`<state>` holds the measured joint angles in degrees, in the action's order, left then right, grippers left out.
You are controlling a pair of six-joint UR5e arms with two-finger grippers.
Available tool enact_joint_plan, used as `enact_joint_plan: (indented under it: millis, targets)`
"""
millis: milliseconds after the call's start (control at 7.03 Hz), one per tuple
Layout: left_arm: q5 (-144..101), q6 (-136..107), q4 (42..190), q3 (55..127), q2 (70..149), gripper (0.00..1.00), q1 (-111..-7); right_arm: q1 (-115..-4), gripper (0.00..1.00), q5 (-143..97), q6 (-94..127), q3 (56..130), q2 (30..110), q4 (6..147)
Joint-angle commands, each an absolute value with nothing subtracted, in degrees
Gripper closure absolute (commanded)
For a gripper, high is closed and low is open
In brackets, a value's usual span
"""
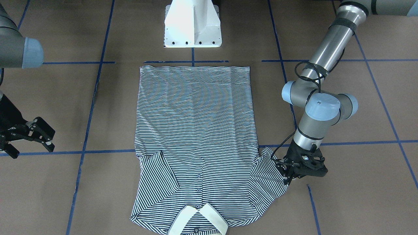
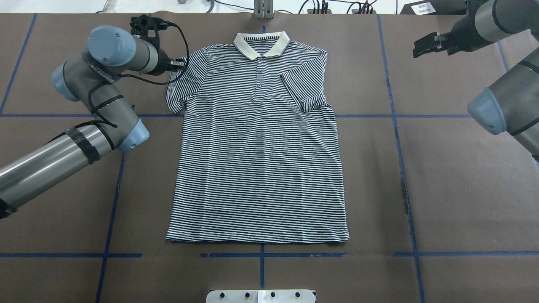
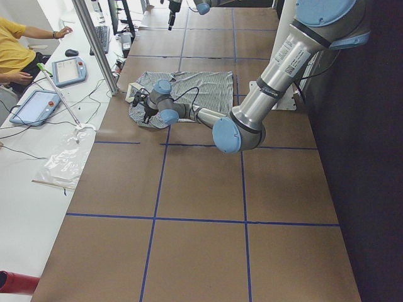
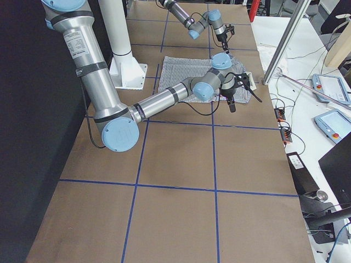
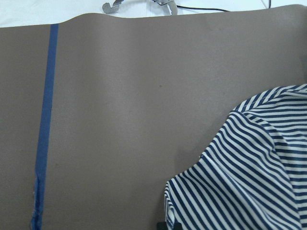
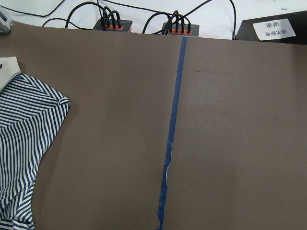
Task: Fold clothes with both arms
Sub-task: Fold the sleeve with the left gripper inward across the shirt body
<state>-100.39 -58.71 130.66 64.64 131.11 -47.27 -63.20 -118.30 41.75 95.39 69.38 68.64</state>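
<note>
The striped polo shirt [image 2: 257, 160] lies flat, front up, its cream collar [image 2: 261, 44] at the table's far edge. It also shows in the front-facing view [image 1: 196, 130]. The sleeve [image 2: 301, 90] on my right side is folded in over the chest. My left gripper [image 2: 180, 64] is at the hem of the other sleeve [image 5: 249, 167] and looks shut on it; in the front-facing view [image 1: 285, 173] it is low at the cloth. My right gripper [image 2: 421, 46] is open and empty, off to the shirt's right, but to its left in the front-facing view [image 1: 31, 143].
The white pedestal base [image 1: 192, 26] stands just behind the shirt's bottom hem. Blue tape lines [image 2: 396, 118] cross the brown table. Cable blocks [image 6: 175, 24] sit along the far edge. An operator [image 3: 19, 50] and tablets are at a side bench.
</note>
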Motion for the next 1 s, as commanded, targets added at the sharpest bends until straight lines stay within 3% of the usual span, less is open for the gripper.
enact_joint_plan:
  millis: [0, 284, 427, 569, 853]
  targets:
    - [-99.94, -67.29, 117.48, 65.23, 139.79, 1.00, -43.00, -63.19, 0.00, -118.30, 41.75, 95.36, 69.35, 68.64]
    - [-98.19, -68.64, 116.45, 56.65, 145.52, 1.00, -41.58, -63.02, 0.00, -118.21, 41.84, 95.36, 69.35, 68.64]
    - [-97.91, -67.77, 116.63, 55.82, 145.72, 0.63, -41.57, -62.84, 0.00, -118.21, 41.84, 95.36, 69.35, 68.73]
    - [-98.00, -62.28, 116.54, 56.42, 145.55, 0.01, -41.57, -62.58, 0.00, -118.21, 41.84, 94.93, 68.91, 68.64]
    - [-101.31, -57.32, 115.84, 62.89, 144.15, 0.00, -41.83, -60.66, 0.00, -118.30, 47.06, 95.36, 68.47, 68.56]
